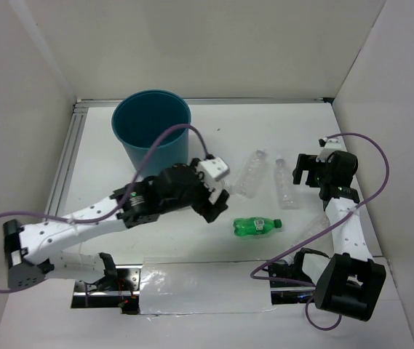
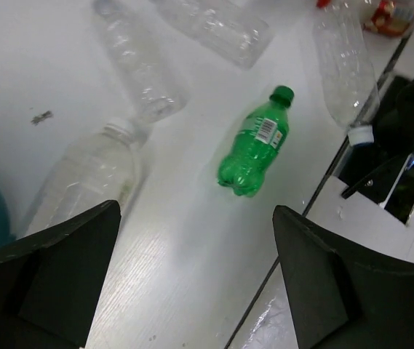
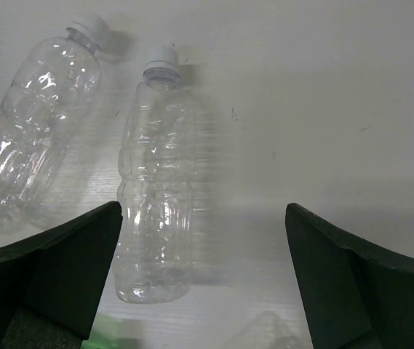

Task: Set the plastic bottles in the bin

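The teal bin (image 1: 152,127) stands at the back left of the table. A green bottle (image 1: 257,226) (image 2: 254,149) lies on its side in the middle. Just left of it hovers my left gripper (image 1: 220,209) (image 2: 196,211), open with only bare table between the fingers. Two clear bottles (image 1: 250,173) (image 1: 287,183) lie behind the green one. My right gripper (image 1: 305,174) (image 3: 203,211) hangs open above the table, with one clear white-capped bottle (image 3: 156,203) by its left finger and another (image 3: 36,138) further left. The left wrist view shows several clear bottles (image 2: 83,178) (image 2: 137,62) (image 2: 345,65).
White walls enclose the table on three sides. A metal rail (image 1: 65,163) runs along the left edge. A foil-taped strip (image 1: 207,291) and the arm bases lie along the near edge. Purple cables loop from both arms. A red-labelled item (image 2: 388,14) shows at the top right corner of the left wrist view.
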`<state>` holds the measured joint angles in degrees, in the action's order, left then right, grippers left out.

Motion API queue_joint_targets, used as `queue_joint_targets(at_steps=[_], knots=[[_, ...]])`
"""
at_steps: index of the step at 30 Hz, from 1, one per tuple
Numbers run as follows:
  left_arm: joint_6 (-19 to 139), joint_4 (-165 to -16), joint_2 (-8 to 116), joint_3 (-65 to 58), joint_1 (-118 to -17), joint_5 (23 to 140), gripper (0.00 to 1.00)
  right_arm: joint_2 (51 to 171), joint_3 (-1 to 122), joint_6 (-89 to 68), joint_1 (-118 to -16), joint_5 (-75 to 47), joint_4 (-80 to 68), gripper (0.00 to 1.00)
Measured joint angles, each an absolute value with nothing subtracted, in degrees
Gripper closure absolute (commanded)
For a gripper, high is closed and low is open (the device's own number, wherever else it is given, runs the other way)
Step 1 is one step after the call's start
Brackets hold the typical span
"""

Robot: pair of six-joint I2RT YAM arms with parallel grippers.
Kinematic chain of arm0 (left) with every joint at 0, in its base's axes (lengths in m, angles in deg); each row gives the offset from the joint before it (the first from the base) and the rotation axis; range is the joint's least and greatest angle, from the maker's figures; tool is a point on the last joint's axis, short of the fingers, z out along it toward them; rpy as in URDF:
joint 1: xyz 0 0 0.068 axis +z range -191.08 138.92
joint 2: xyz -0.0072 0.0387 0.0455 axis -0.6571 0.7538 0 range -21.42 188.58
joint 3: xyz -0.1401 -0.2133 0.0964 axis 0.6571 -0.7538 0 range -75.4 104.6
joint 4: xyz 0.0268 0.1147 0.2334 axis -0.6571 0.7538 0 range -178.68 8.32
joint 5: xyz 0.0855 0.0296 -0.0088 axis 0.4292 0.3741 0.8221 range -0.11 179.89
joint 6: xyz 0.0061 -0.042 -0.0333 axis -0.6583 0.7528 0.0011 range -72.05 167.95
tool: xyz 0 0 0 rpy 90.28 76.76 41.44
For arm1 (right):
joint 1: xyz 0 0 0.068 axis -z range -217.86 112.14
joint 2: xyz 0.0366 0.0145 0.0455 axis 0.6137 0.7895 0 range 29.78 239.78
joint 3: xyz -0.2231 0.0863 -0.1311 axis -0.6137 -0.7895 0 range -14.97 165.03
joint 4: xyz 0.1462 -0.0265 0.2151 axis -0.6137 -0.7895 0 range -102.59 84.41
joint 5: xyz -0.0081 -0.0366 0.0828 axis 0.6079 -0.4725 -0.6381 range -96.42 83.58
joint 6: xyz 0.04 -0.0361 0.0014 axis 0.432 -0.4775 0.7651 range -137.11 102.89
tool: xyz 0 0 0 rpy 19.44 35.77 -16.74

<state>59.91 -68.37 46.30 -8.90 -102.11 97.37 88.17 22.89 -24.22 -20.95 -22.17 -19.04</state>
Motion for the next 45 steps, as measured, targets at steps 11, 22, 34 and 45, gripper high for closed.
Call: queue_joint_targets(at_steps=[11, 22, 34, 45], knots=[[50.5, -67.0, 64.2, -3.1, -104.4, 101.8, 0.04, 88.2, 22.9, -25.8, -20.9, -25.5, -19.3, 0.00], [45.3, -67.7, 76.5, 0.8, -93.6, 101.0, 0.02, 88.3, 22.9, -31.1, -20.4, -28.3, -20.2, 0.06], [39.4, -64.5, 83.6, 3.5, -88.8, 98.9, 0.00, 89.5, 22.9, -31.5, -19.9, -29.0, -20.2, 0.05], [38.8, -65.1, 85.6, 4.1, -88.0, 97.3, 0.58, 91.1, 22.9, -31.9, -19.8, -31.4, -20.3, 0.04]])
